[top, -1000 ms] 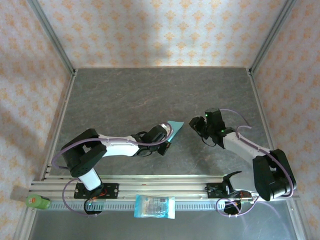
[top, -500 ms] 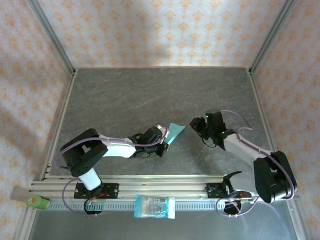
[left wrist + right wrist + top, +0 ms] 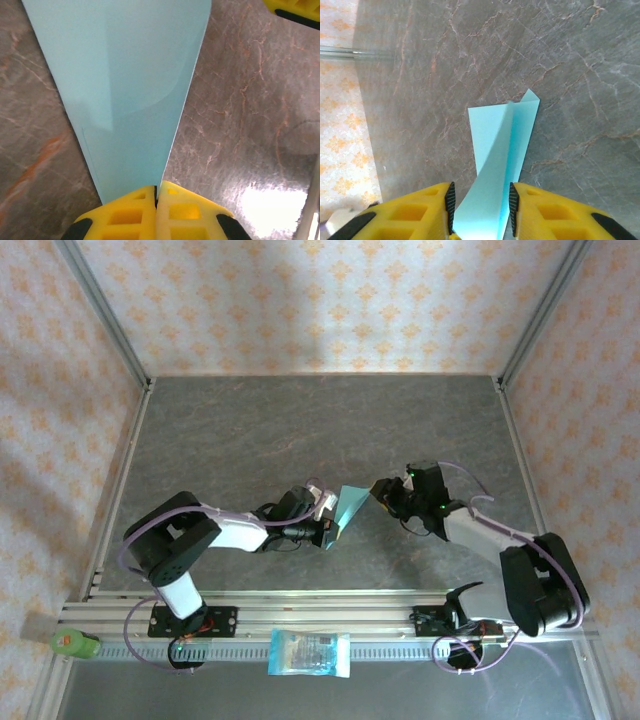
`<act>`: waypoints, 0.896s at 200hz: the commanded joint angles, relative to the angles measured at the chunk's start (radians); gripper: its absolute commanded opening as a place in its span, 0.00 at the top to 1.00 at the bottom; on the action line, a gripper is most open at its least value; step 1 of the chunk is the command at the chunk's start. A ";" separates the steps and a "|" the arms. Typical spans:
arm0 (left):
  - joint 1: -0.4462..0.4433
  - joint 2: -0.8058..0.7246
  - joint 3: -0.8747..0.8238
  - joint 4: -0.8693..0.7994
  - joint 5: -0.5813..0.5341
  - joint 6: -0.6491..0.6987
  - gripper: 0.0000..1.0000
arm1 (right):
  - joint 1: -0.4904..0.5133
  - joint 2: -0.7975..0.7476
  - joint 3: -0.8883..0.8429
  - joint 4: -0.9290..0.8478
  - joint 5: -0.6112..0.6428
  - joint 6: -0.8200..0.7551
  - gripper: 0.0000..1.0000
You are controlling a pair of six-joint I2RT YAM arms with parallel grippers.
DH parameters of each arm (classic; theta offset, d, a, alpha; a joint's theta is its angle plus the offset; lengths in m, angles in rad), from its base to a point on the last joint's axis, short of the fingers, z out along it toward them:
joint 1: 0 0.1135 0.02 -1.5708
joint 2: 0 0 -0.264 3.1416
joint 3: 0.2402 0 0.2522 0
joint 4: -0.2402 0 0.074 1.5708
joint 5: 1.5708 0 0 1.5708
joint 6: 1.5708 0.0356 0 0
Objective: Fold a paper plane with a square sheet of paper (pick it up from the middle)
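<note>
over the middle of the grey desk (image 3: 250, 430), the creased square sheet of paper (image 3: 348, 508) spans between both arms. the left pincer (image 3: 156, 192) is clamped on one end; the right pincer (image 3: 481, 202) stands narrowly parted around the other.

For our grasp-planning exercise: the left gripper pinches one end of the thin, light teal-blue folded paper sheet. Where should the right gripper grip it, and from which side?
Probably the end of the light teal-blue folded paper sheet away from the left gripper, coming lengthwise from the right arm's side. That end lies between the open fingers of the right gripper, which would close across its crease.
</note>
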 commanded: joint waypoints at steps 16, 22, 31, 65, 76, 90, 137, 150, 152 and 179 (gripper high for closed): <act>0.012 0.086 0.031 0.096 0.135 -0.108 1.00 | 0.000 -0.156 -0.101 0.081 0.072 -0.065 0.67; 0.013 0.095 0.031 0.111 0.142 -0.122 1.00 | 0.000 -0.161 -0.108 0.094 0.044 -0.068 0.67; 0.014 0.104 0.029 0.135 0.149 -0.142 1.00 | -0.002 -0.156 -0.117 0.111 -0.005 -0.068 0.68; 0.016 0.137 0.032 0.219 0.188 -0.231 1.00 | -0.001 -0.103 -0.135 0.152 -0.145 -0.072 0.73; 0.015 0.143 0.037 0.227 0.192 -0.255 1.00 | -0.001 -0.095 -0.149 0.184 -0.180 -0.064 0.75; 0.016 0.150 0.038 0.242 0.197 -0.287 1.00 | 0.000 -0.070 -0.160 0.223 -0.216 -0.059 0.80; 0.016 0.163 0.033 0.292 0.209 -0.380 1.00 | 0.058 0.016 -0.135 0.288 -0.246 -0.063 0.93; 0.016 0.169 0.036 0.297 0.210 -0.393 1.00 | 0.074 0.058 -0.115 0.296 -0.226 -0.064 0.95; 0.015 0.170 0.036 0.298 0.209 -0.396 1.00 | 0.077 0.067 -0.112 0.302 -0.219 -0.061 0.96; 0.015 0.182 0.030 0.305 0.201 -0.421 1.00 | 0.079 0.153 -0.090 0.382 -0.221 -0.030 0.99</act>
